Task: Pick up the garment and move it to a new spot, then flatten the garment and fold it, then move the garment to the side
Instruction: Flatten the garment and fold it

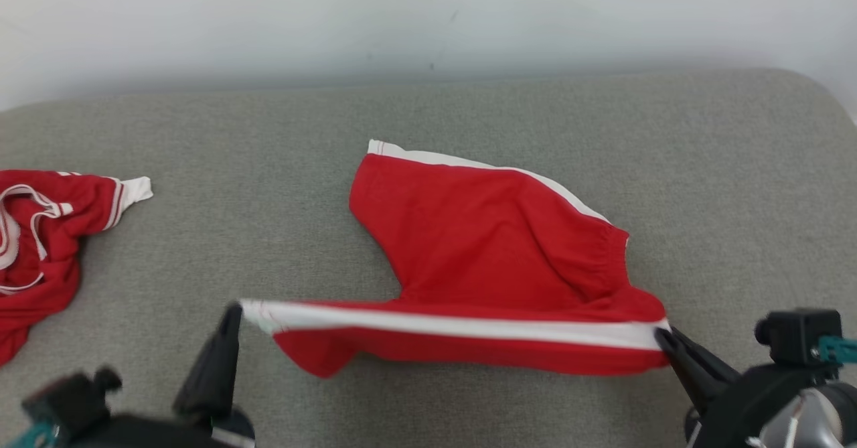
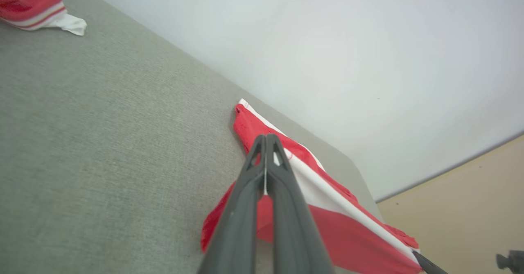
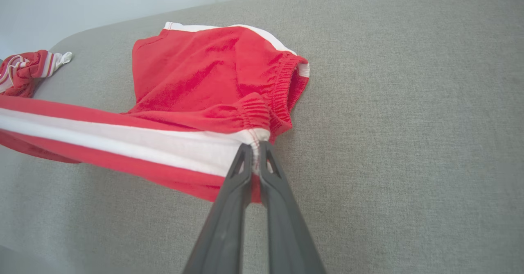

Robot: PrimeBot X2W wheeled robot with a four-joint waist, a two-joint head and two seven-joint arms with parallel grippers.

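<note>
Nearest me, my left gripper (image 1: 234, 310) has its two long dark fingers pressed together on the white hem corner of the red fabric shorts (image 1: 482, 234). My right gripper (image 1: 663, 336) is pinched tight on the gathered elastic waistband at the other end of the same edge. Between the two grips the near leg, with its broad white stripe (image 1: 455, 324) running lengthwise, is pulled into a taut band raised just off the grey woven padded surface (image 1: 469, 106), its lower red edge sagging a little toward my left. Beyond that band the rest of the shorts lies on the surface near its middle, the far leg spread flat with a white-trimmed edge away from me and the waistband bunched toward my right. Farther off to my left, well apart from the shorts, lies a crumpled red garment with white trim (image 1: 40, 234). Behind the surface rises a plain pale wall (image 1: 428, 19).
</note>
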